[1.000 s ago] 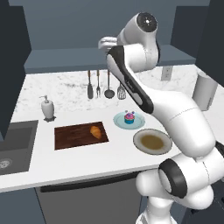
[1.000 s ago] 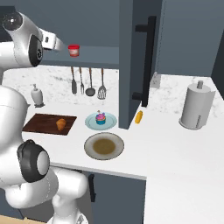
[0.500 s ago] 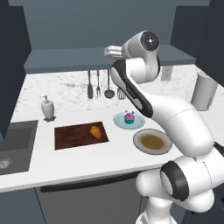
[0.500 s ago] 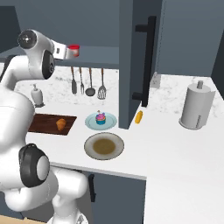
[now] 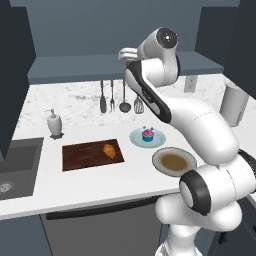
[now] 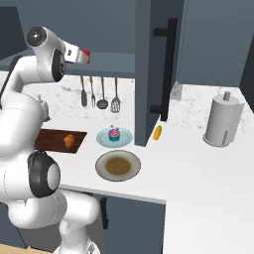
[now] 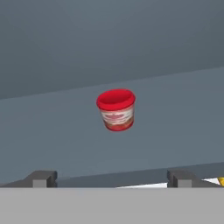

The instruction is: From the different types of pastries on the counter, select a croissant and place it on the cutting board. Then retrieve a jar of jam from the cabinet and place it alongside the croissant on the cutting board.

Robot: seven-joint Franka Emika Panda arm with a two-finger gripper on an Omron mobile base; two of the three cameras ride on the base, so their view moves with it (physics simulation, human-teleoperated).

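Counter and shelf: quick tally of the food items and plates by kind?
Croissant: 1
Cupcake: 1
Yellow-orange oblong: 1
Jam jar: 1
Plates: 2, blue and brown
Total: 6

Pretty clearly a rendered home kitchen. There was a long white worktop with grey marble speckling (image 5: 75, 170), and at 9 o'clock in the left base view a dark sunken sink (image 5: 15, 167) was set into it, with a small white soap pump bottle (image 5: 54, 123) just beside. Metal cooking utensils (image 6: 101, 93) hung on the backsplash at 12 o'clock. Dark blue-grey wall cabinets with a wide grey shelf (image 5: 75, 67) sat above. A white paper towel roll on a stand (image 6: 222, 120) stood at 3 o'clock in the right base view, plus a dark wooden cutting board (image 5: 85, 155) and plates.
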